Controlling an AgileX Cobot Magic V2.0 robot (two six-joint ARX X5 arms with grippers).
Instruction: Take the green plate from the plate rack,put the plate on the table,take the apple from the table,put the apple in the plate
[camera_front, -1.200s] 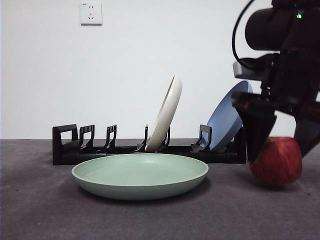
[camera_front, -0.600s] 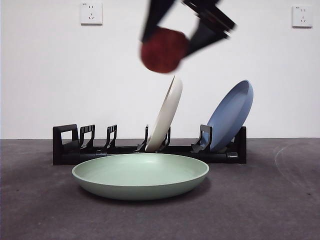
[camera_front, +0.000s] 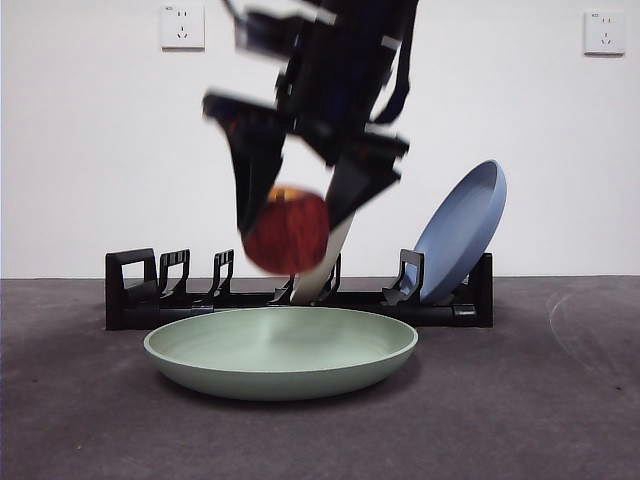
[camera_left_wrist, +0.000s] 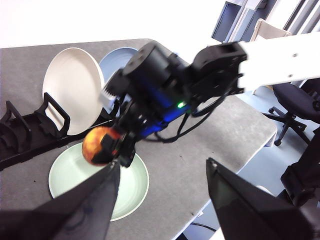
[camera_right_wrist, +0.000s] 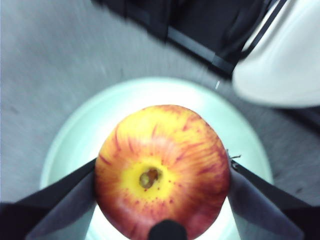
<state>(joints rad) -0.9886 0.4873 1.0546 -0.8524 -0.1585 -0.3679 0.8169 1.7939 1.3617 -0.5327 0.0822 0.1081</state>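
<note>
The green plate (camera_front: 280, 350) lies flat on the table (camera_front: 520, 400) in front of the plate rack (camera_front: 135, 290). My right gripper (camera_front: 290, 215) is shut on the apple (camera_front: 287, 232) and holds it above the plate, clear of it. In the right wrist view the apple (camera_right_wrist: 162, 170) sits between the jaws with the plate (camera_right_wrist: 65, 145) directly under it. My left gripper (camera_left_wrist: 162, 200) is open and empty, high above the table's edge; its view shows the right arm, the apple (camera_left_wrist: 99, 145) and the plate (camera_left_wrist: 70, 172).
A cream-white plate (camera_left_wrist: 72, 87) and a blue plate (camera_front: 460, 230) stand in the rack behind the green plate. The table's edge (camera_left_wrist: 240, 150) lies beyond the right arm. Several rack slots at the loop end (camera_front: 130, 270) hold nothing.
The right gripper took the apple off the table at the right, carried it high over the rack, and has now come down with it over the green plate.
</note>
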